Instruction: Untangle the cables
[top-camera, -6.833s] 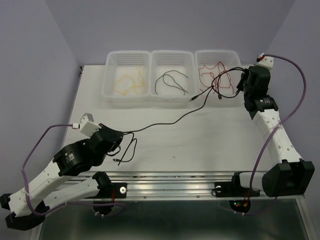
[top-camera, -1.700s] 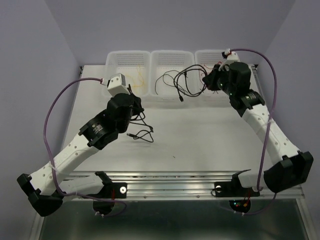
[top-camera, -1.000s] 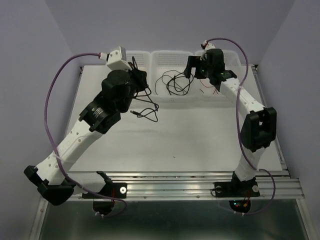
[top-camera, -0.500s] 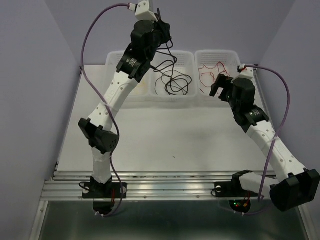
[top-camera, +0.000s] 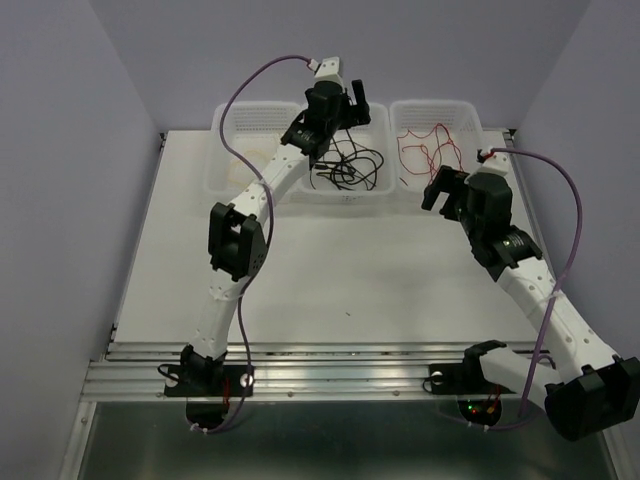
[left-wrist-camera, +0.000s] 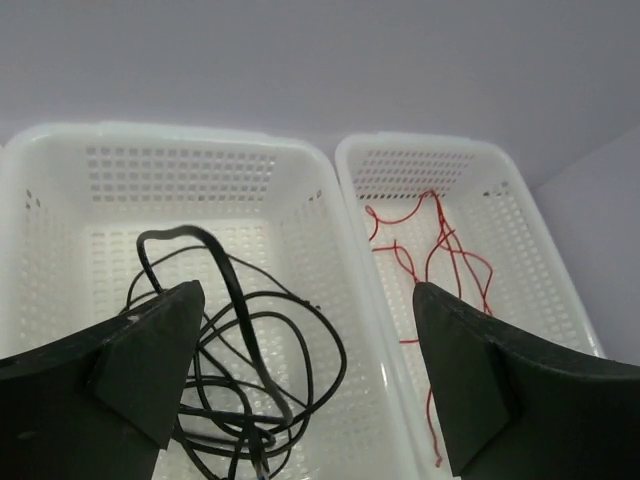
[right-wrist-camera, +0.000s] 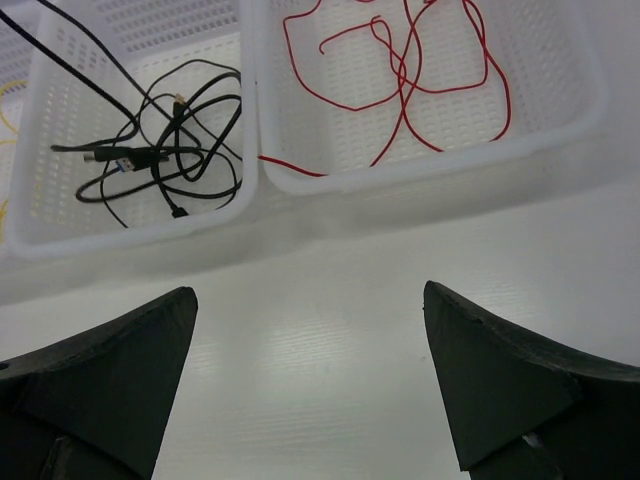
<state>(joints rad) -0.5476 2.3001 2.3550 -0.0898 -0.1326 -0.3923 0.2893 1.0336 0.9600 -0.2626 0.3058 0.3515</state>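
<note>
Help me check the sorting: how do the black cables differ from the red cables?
The black cables are thicker, with a plug end; the red cables are thinner. The black cables lie bunched in the middle basket; the red cables spread loosely in the right basket. Both sit in white baskets.

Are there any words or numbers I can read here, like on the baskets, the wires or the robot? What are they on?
None: no word, number, brand or sign can be read in any view.
The white baskets are plain, with no label.
The black cables and their plug show no marking to read.
The little lights at the right arm's base are only red and green dots, not writing.
</note>
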